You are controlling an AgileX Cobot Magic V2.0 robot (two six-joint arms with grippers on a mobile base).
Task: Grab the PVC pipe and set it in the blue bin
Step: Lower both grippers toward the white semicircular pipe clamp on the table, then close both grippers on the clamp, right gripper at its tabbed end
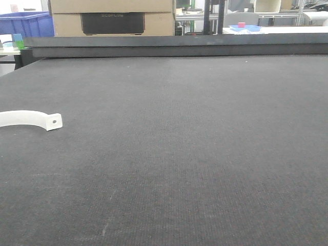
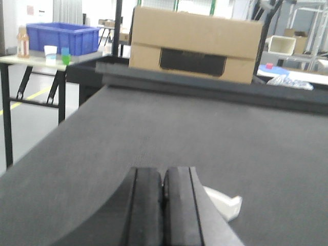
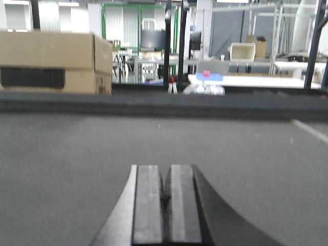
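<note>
PVC pipe (image 1: 31,119) lies flat on the dark mat (image 1: 195,154) at 9 o'clock in the front view, its pierced end toward the middle. Left gripper (image 2: 163,177) hangs low and near level over the mat, aimed at 12 o'clock, its pads pressed together on nothing; the pipe shows just beside it at 4 o'clock. Right gripper (image 3: 165,174) has a like low, forward pose, also closed and empty. Bin (image 2: 61,37) stands on a side table (image 2: 31,60) at 11 o'clock in the left wrist view, well apart from the pipe.
</note>
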